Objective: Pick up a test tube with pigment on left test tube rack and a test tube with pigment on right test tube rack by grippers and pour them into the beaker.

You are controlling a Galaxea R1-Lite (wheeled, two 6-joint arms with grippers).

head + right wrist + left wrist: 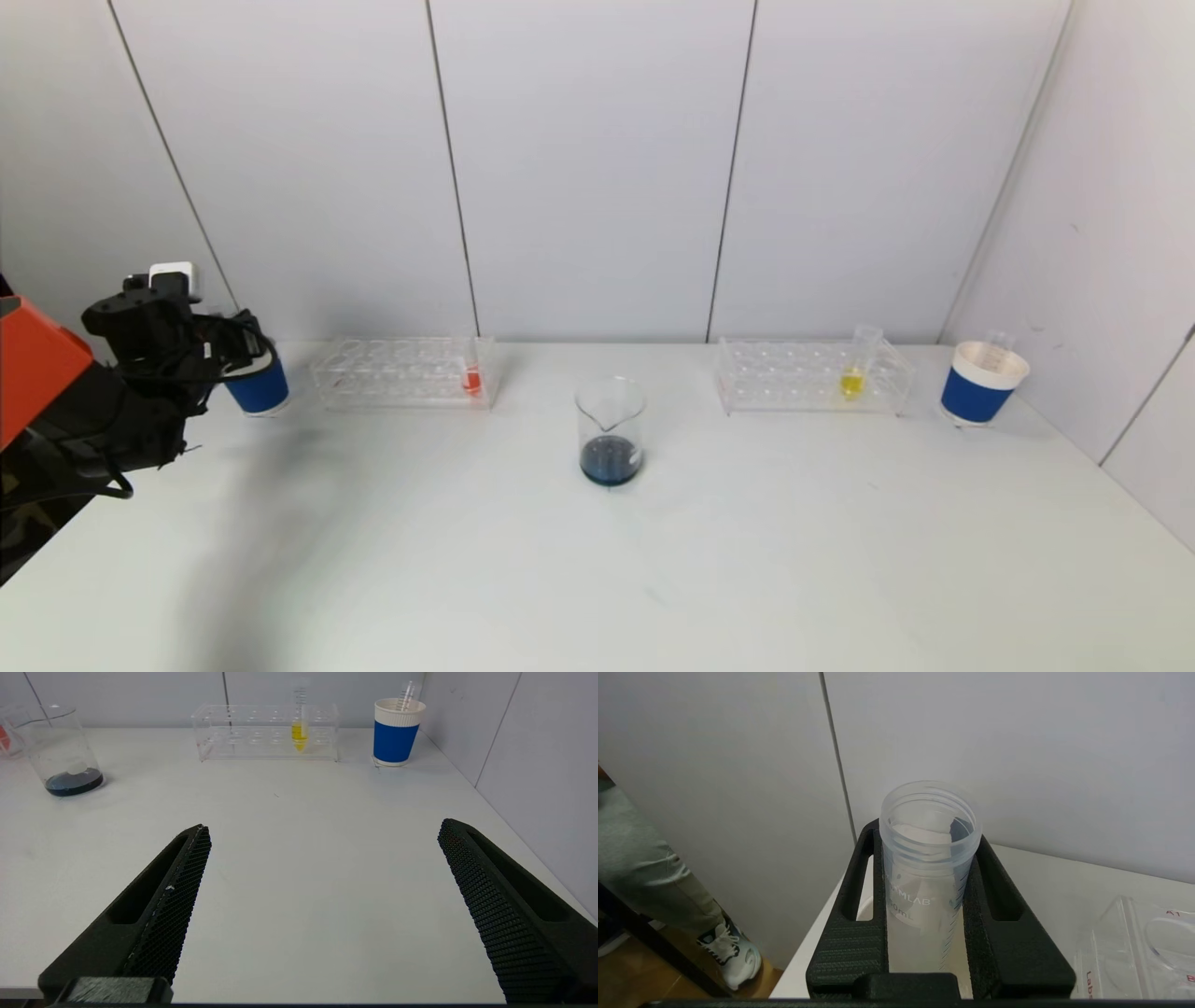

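Note:
My left gripper point(924, 833) is shut on a clear, empty test tube point(924, 858) held upright. It hangs over the left blue paper cup point(259, 390) at the table's far left; the tube's lower end is hidden. A test tube with red pigment point(471, 378) stands in the left rack point(401, 373). Another with yellow pigment point(852, 378) stands in the right rack point(808, 378). The beaker point(611, 434) between them holds dark blue liquid. My right gripper point(324, 826) is open above bare table, out of the head view.
A second blue cup point(980, 387) at the far right holds an empty tube point(999, 341). Walls close off the back and the right side. The table's left edge runs just beside the left cup. A person's leg and shoe point(733, 961) show beyond that edge.

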